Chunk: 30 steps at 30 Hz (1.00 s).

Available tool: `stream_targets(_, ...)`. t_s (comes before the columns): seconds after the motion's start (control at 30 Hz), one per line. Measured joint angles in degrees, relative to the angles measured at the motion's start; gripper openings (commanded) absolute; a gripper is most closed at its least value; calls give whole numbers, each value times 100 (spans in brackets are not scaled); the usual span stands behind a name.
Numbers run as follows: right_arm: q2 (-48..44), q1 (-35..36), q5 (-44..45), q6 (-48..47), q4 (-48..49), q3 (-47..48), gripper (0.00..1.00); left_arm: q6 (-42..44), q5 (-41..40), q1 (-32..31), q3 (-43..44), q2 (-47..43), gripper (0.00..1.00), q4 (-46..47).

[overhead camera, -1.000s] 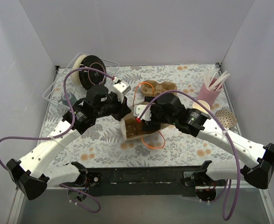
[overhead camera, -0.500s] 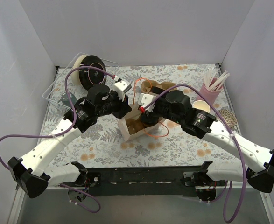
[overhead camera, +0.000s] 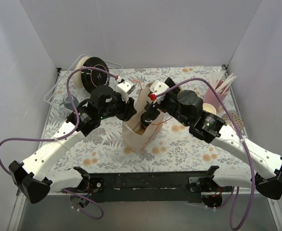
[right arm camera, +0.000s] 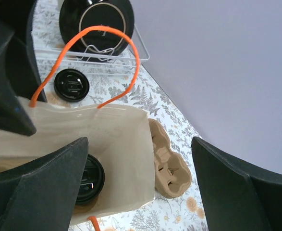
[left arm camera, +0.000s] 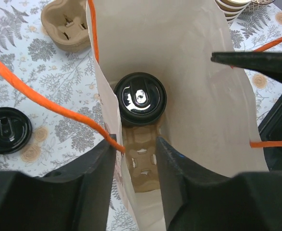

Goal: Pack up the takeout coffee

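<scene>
A kraft paper bag [overhead camera: 137, 134] with orange handles stands upright and open at mid-table. The takeout coffee, its black lid [left arm camera: 140, 98] showing, sits inside on a brown cup carrier [left arm camera: 141, 161]; the lid also shows in the right wrist view [right arm camera: 88, 179] and the top view [overhead camera: 148, 118]. My left gripper [left arm camera: 136, 166] is partly open, its jaws astride the bag's left wall [left arm camera: 109, 110] by an orange handle. My right gripper [right arm camera: 140, 144] is wide open over the bag's mouth, one finger inside and one outside the far wall.
A second cup carrier [right arm camera: 169, 166] lies just behind the bag. A loose black lid [left arm camera: 6, 130] lies to its left. A wire basket [overhead camera: 64, 84] with a black bowl, a grey-green mug [overhead camera: 67, 102], a pink cup of straws [overhead camera: 216, 96] and stacked paper cups [overhead camera: 209, 109] ring the area.
The bag was already upright, and its far side has been pulled up. My right gripper rose and moved toward the back with it. The cup now sits upright inside.
</scene>
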Motion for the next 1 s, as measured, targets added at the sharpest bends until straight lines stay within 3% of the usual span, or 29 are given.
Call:
stream_targets(0.1,177,0,396,326,7,254,98,4,-101,0,94,0,63,-37)
stream_targets(0.3,721,-4,1231,1075,-229,1283,99,-59,-345,0,424,-4,84,-160)
stream_targets(0.33,800,-4,1357,1189,-299,1475,98,-79,-382,0,476,-13,98,-164)
stream_targets(0.6,1547,-317,2118,1867,-1093,3045,88,-251,-605,0,678,-400,98,-210)
stream_targets(0.7,2328,-1172,2074,2402,-2118,4301,81,-511,-813,0,787,-667,98,-297)
stream_targets(0.8,2879,-2100,1937,2787,-2732,4962,70,-837,-1019,0,920,-881,98,-496)
stream_targets(0.87,3016,-2640,1856,2968,-3080,4992,67,-1029,-1117,0,955,-1019,98,-654)
stream_targets(1.0,2997,-3869,1652,3346,-3654,4557,45,-1357,-1233,0,929,-1287,98,-1174)
